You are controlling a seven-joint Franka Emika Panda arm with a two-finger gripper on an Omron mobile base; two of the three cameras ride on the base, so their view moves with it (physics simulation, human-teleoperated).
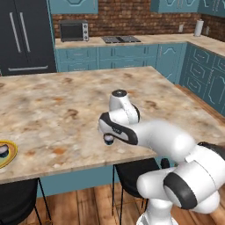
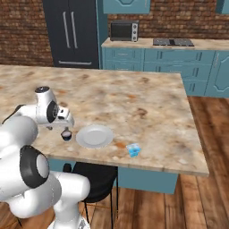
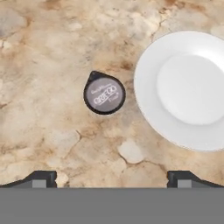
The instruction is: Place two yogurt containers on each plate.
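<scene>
Left base view: yogurt cup (image 1: 107, 139) on the counter (image 1: 66, 105) near its front edge, directly under the hand; yellow-rimmed plate (image 1: 9, 154) far left

Right base view: same cup just left of the white plate (image 2: 94, 136), apart

Hand view: gripper (image 3: 112, 178) spread wide, empty, above; cup ahead, slightly left of centre; round, no long axis

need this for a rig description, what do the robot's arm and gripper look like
The arm is made of glossy white rounded shells, with black bands and dark caps at its joints and a dark-topped round cap on the upper link. No cables are visible. In the hand view the gripper shows two small dark, blocky finger tips with grey faces.
</scene>
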